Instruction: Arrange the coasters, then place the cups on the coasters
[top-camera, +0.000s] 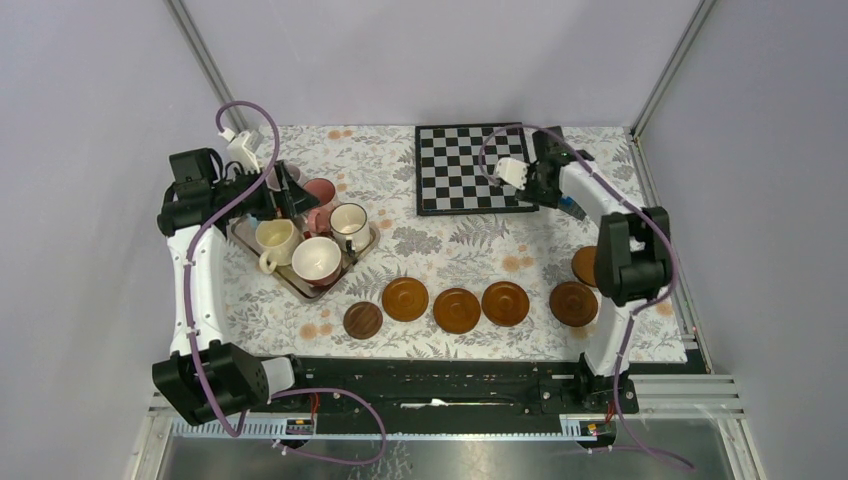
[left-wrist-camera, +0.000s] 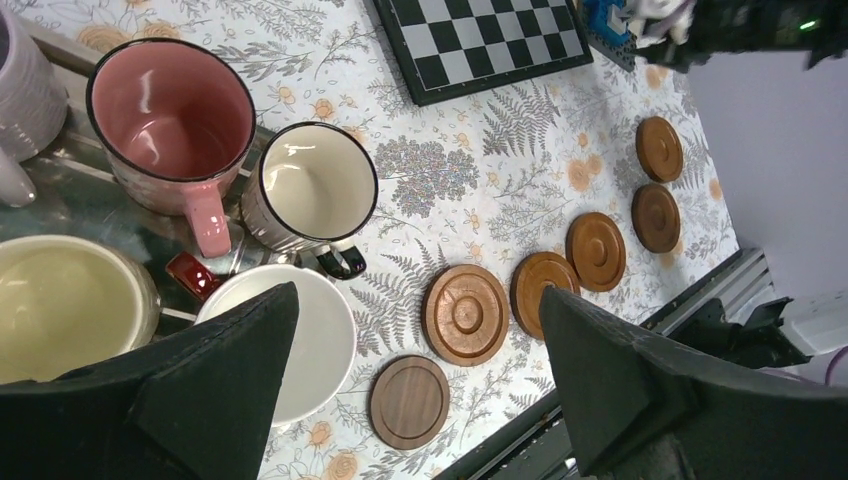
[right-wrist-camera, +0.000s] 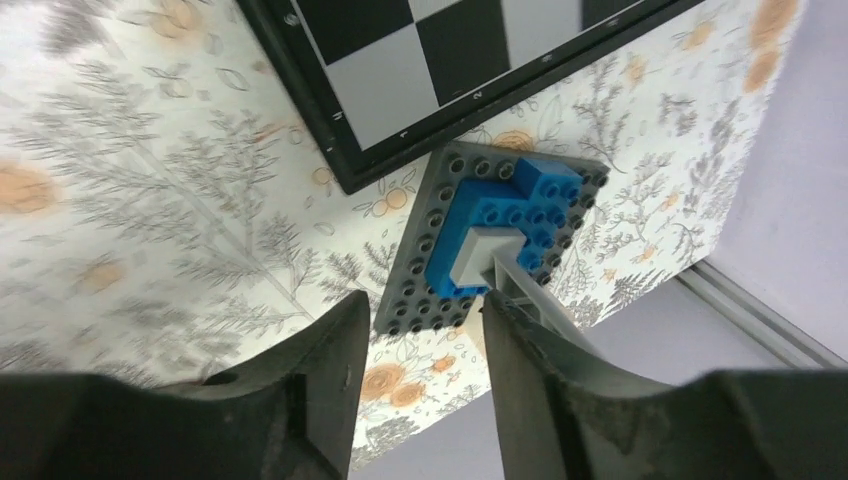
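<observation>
Six brown coasters lie along the near half of the table: a darker one, then a row of lighter ones, and one partly behind my right arm. The cups stand on the tray at the left: pink, cream with a dark handle, white, cream-yellow and lilac. My left gripper hangs open above the tray, holding nothing. My right gripper is over the far right, jaws parted and empty.
A black-and-white chessboard lies at the far middle. A blue block toy on a grey studded plate sits just right of it, under my right gripper. Walls close the left, back and right sides.
</observation>
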